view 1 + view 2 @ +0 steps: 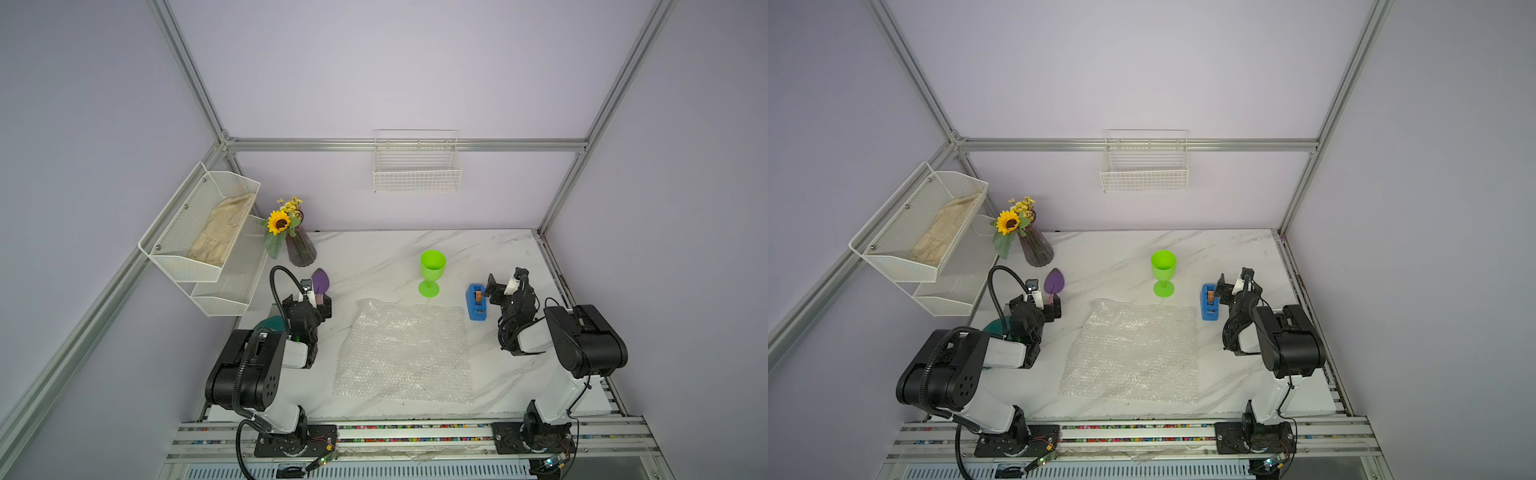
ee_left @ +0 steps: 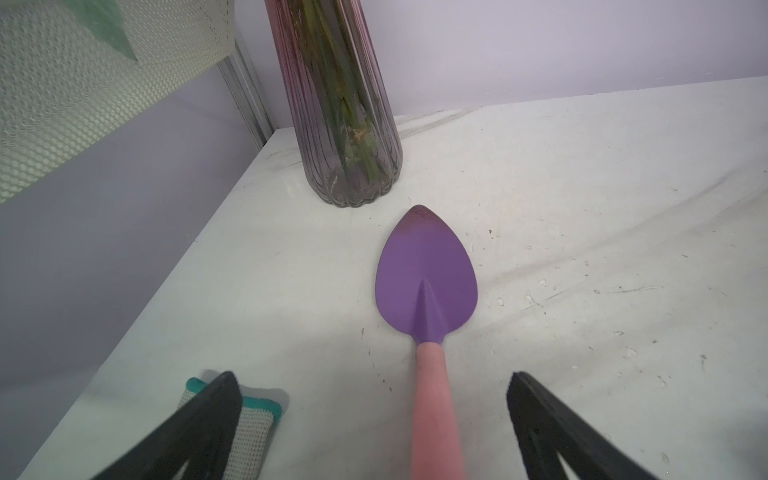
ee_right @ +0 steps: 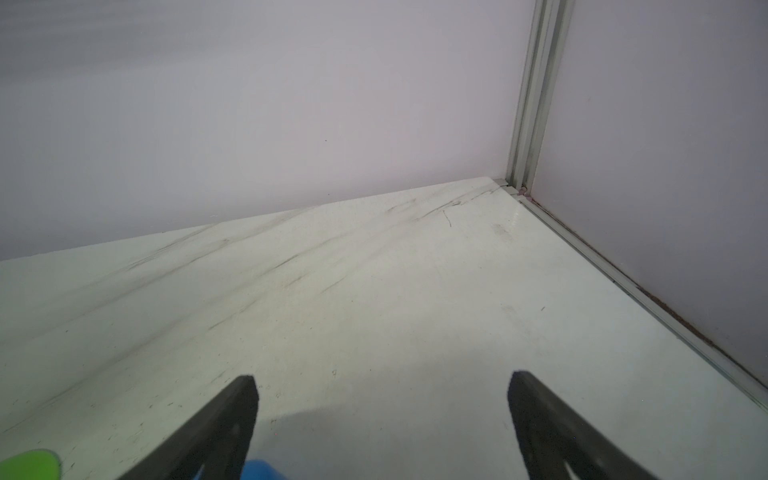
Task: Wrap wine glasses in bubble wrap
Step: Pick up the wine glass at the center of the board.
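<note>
The left claw (image 2: 374, 382) and right claw (image 3: 380, 382) are both gaping apart, gripping nothing. The bright lime-green translucent plastic goblet (image 1: 432, 270) is standing upright between them, nearer the right claw and probably showing as the green blur at the edge of the right wrist view. The clear crinkly bubbled plastic sheet (image 1: 405, 353) is lying flat between the claws, back toward the arm bases.

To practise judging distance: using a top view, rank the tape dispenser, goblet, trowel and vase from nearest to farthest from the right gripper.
From the right gripper, in a top view:
1. Tape dispenser: just beside it.
2. Goblet: central, behind the bubble wrap.
3. Trowel: far over on the left side.
4. Vase: back left corner.
</note>
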Motion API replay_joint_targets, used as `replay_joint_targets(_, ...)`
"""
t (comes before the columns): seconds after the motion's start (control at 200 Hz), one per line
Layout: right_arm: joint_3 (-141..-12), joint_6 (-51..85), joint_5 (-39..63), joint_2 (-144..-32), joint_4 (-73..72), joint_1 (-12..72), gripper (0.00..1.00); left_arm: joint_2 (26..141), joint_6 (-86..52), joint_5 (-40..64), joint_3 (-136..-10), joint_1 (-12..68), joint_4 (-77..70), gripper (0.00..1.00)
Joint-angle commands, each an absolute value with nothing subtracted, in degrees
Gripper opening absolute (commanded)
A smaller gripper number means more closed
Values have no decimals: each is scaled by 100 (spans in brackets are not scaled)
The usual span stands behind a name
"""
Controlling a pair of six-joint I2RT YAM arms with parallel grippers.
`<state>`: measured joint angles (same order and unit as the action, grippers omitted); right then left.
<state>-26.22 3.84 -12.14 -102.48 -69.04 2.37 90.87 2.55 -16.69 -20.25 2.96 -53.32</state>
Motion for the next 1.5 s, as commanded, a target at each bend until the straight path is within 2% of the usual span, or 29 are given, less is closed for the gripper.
replay_joint_targets(0.0,-2619,355,-1204,-10195,-7142,246,97,9043,18,-1687,-2103,237,-5622,100)
replay_joint_targets(0.2,-2586,345,-1195,-10084,-7158,246,97,9005,56,-1697,-2008,246,-5747,100)
replay_joint_targets(0.34,-3075,233,-794,-9305,-5611,250,97,8722,100,-2132,-1940,367,-5761,100)
replay_joint_targets(0.435,-3559,478,-489,-8844,-4319,255,97,8257,115,-2521,-2366,545,-4565,100)
replay_joint_targets(0.53,-3840,741,432,-8502,-3591,255,96,7761,-58,-2572,-2849,601,-3319,100)
replay_joint_targets(0.63,-3950,845,1575,-8382,-3287,338,94,7425,-835,-2603,-3283,624,-2123,100)
replay_joint_targets(0.745,-3832,793,2139,-8320,-3465,675,94,7208,-1882,-2139,-3956,628,-429,100)
replay_joint_targets(0.95,-3705,96,1870,-8701,-3980,1538,94,7755,-2402,-377,-5139,641,1825,100)
replay_joint_targets(1.115,-3990,-243,1724,-9132,-4313,1715,96,8044,-2535,369,-5356,685,2388,100)
replay_joint_targets(1.495,-5283,-653,2197,-10444,-3886,1788,97,8437,-2925,322,-5449,736,2833,100)
